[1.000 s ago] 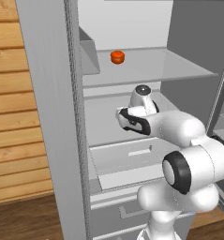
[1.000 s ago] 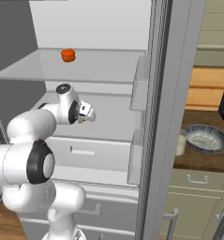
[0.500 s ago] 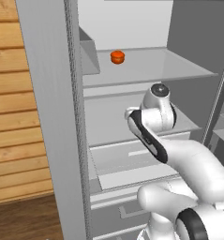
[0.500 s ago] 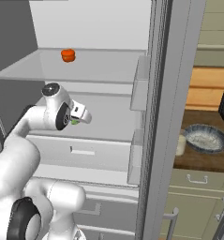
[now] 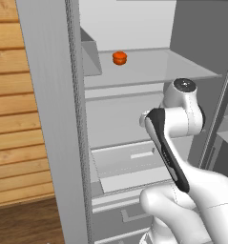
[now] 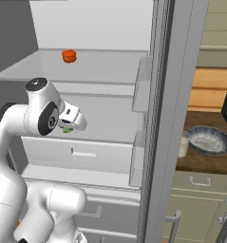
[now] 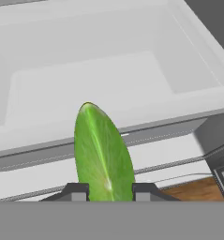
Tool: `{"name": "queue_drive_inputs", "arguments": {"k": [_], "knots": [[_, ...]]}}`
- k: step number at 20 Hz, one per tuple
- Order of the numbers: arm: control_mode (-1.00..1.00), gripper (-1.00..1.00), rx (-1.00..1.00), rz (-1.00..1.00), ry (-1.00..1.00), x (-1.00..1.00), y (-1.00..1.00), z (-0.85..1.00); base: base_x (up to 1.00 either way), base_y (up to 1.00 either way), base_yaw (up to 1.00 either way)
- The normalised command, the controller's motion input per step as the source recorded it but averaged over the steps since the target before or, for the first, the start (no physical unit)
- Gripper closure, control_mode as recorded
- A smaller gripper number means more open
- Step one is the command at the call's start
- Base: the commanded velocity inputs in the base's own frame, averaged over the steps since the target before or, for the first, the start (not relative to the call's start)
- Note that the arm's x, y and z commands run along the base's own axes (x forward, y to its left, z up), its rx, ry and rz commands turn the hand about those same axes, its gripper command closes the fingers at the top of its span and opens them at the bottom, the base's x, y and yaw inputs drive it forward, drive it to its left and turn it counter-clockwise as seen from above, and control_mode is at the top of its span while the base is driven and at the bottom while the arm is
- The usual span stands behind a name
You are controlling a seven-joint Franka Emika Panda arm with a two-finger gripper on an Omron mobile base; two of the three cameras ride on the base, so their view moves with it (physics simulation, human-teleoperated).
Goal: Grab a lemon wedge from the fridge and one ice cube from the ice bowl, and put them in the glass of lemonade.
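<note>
Hand view: lemon wedge (image 7: 104,154) sitting clamped between the fingers (image 7: 77,192), tip pointing up over a pale fridge drawer (image 7: 108,84). Showing green at the gripper (image 6: 70,124) in the right base view, hanging inside the open fridge (image 6: 110,28). Orange-red item (image 5: 119,57) resting on the shelf above. Ice bowl (image 6: 208,141) and glass of lemonade (image 6: 183,147) waiting on the counter (image 6: 205,163).

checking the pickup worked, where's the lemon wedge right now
The lemon wedge is clamped between the tool's fingertips in the hand view, above the fridge drawer; in the right base view it peeks out green under the hand, inside the open fridge.
</note>
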Motion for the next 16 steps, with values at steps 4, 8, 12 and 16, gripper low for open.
{"name": "queue_drive_inputs", "arguments": {"k": [4,8,12,16], "knots": [[-1.00,1.00,-0.08,0.00,0.39,-0.90,-0.04,0.36,0.00,0.00,0.00],[-1.00,1.00,0.01,0.01,0.13,-1.00,-0.22,0.04,0.00,0.00,0.00],[-1.00,1.00,0.05,0.05,-0.09,-1.00,-0.16,0.00,0.00,0.00,0.00],[-1.00,1.00,0.03,0.05,-0.01,-0.79,-0.04,0.02,0.00,0.00,0.00]]}}
